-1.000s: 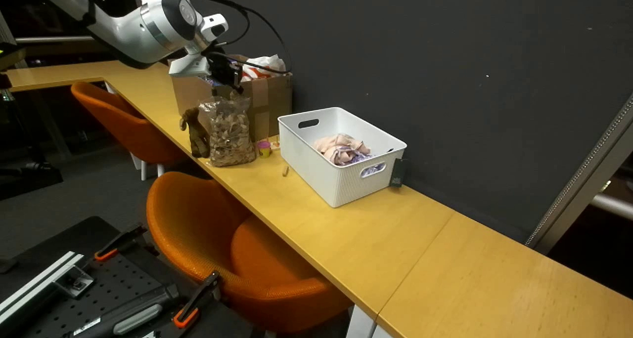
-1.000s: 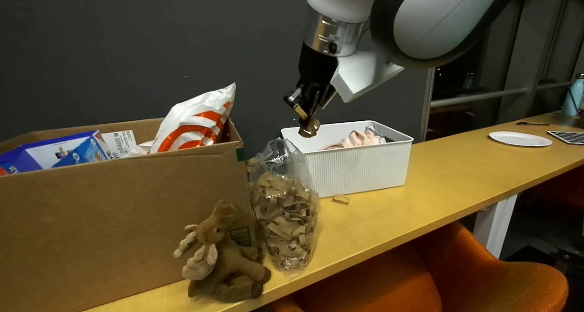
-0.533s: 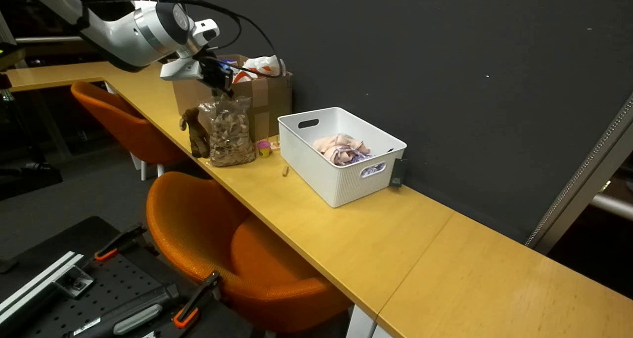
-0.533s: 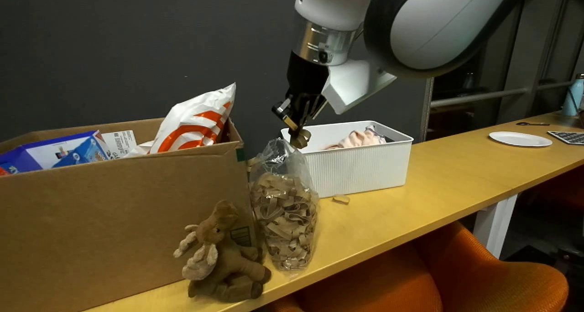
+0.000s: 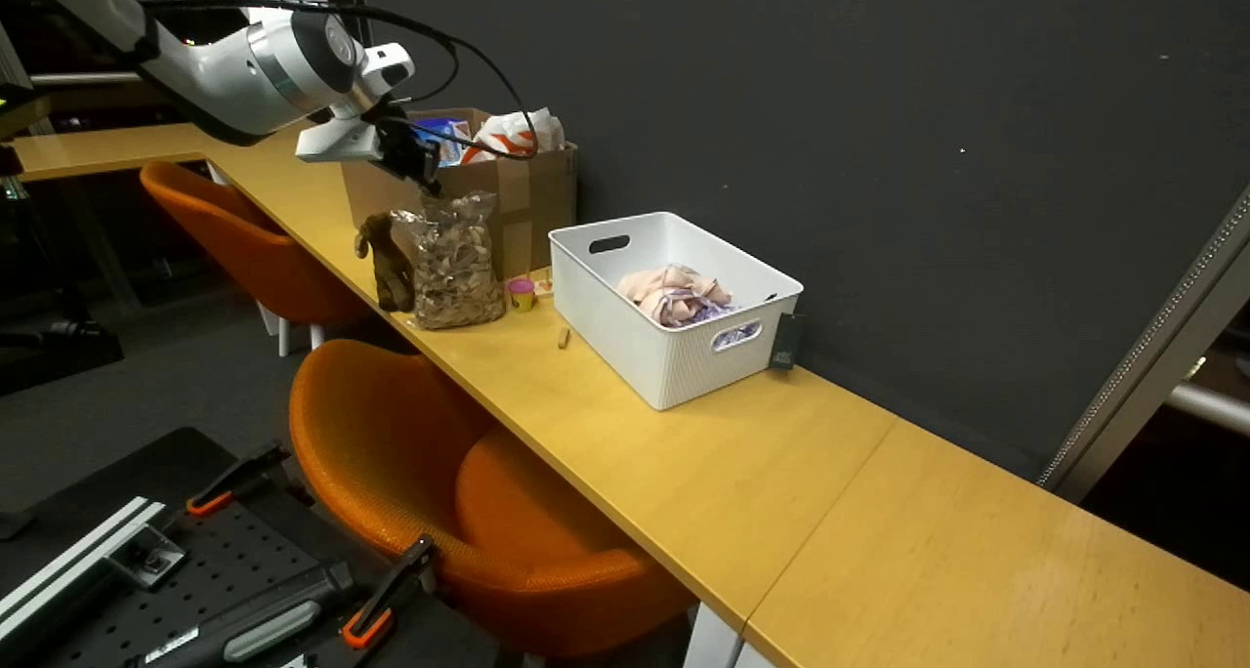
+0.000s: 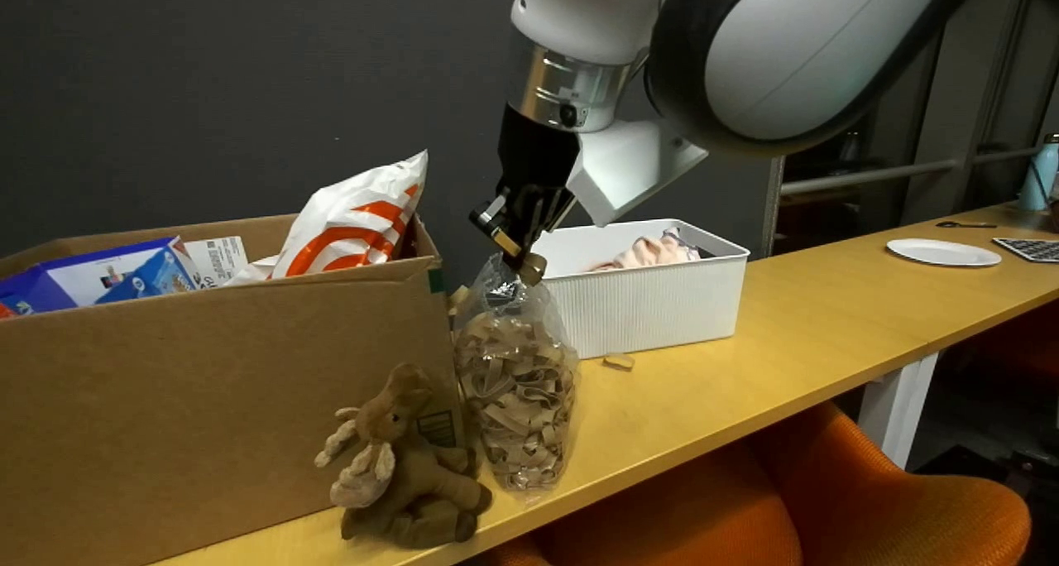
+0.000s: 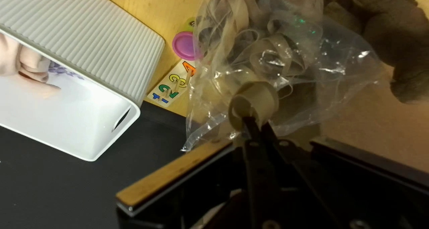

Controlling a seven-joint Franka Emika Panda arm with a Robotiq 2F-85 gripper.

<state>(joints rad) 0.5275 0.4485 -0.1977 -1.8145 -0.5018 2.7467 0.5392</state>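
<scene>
Fingers [image 7: 251,132] pinch tan band [image 7: 259,101], curled into hollow loop.

What looks to me like an office kitted out as a lab: in an exterior view, orange chairs [image 5: 479,531] at seven and nine o'clock line a long wooden desk [image 5: 703,482], a robot arm [image 5: 220,82] hangs at ten, and clamps [image 5: 389,595] sit on a perforated black board [image 5: 223,549] at eight.

Long yellow wood table [image 5: 713,492], cardboard box [image 6: 223,409] standing on it, plush moose [image 6: 414,475] beside the box, clear bag of tan loops [image 6: 517,392] just beside both, white ribbed bin [image 6: 654,305], small purple-lidded tub [image 5: 521,297], number card [image 7: 171,83], loose tan loop [image 6: 618,362], white plate [image 6: 943,253]
</scene>
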